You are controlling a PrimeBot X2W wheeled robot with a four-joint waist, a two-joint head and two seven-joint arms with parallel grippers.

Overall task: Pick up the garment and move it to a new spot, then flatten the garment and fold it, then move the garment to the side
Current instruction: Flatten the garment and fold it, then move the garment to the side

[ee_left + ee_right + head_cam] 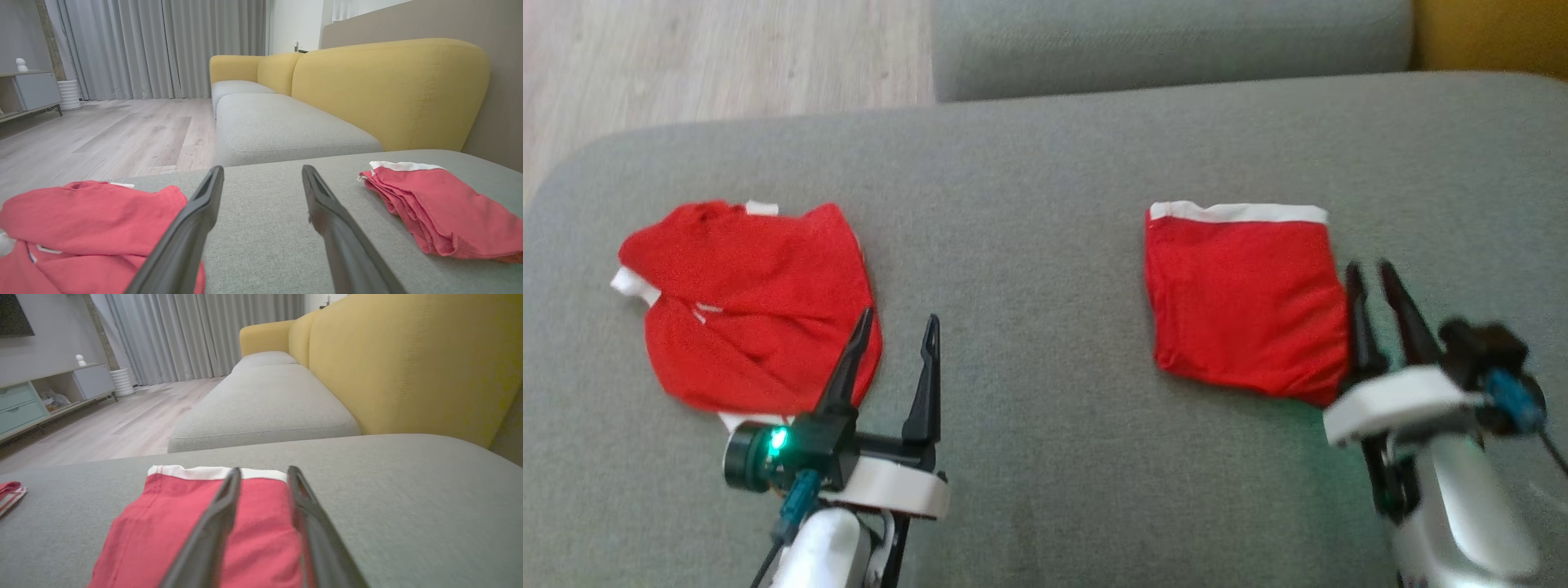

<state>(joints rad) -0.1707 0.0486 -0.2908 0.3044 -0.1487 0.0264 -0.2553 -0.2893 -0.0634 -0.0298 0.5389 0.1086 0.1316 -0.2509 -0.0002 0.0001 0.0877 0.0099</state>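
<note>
Step 3, I'd say: folded red cloth garment with white band (1241, 310) lies at the right of the grey fabric sofa cushion (1029, 245). Right gripper (1369, 266) slightly parted at its edge (pinching nothing), left gripper (898, 318) spread wide. Next: lift clear, no snagging.

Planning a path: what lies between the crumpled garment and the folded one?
Bare grey cushion separates the crumpled garment and the folded garment in the head view; the open left gripper hovers by the crumpled one.
</note>
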